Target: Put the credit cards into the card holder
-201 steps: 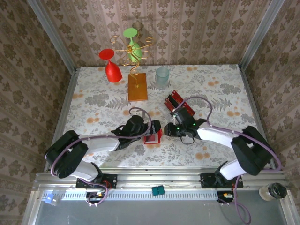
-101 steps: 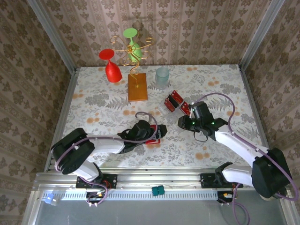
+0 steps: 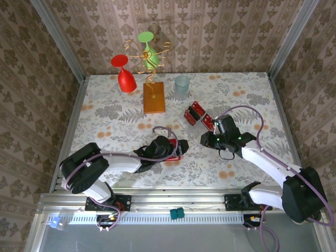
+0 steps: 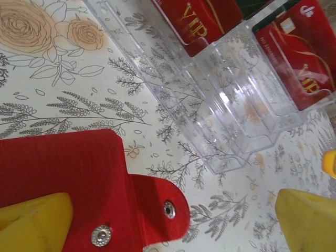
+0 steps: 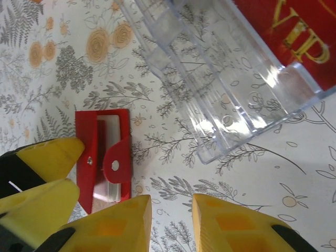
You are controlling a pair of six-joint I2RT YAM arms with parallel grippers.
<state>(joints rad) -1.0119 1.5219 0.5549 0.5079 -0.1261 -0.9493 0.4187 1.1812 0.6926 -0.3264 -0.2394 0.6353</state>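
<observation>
The card holder [image 4: 63, 163] lies flat on the near-left side of the clear tray [image 4: 220, 105], and the cards [image 4: 197, 18] sit in that tray, so I'd say you're on fetching one. Your right gripper [image 5: 171, 202] hangs at the tray's near edge, fingers a narrow gap apart and empty, so widen them and pinch a card's edge, not the plastic wall. Your left gripper [image 4: 173, 210], on the tray's holder side, is spread wide and grips nothing. Around the tray there's a flowery tablecloth [image 3: 105, 113], an orange wooden block [image 3: 154, 98] beyond-left and wallpaper [image 3: 210, 37] behind.
</observation>
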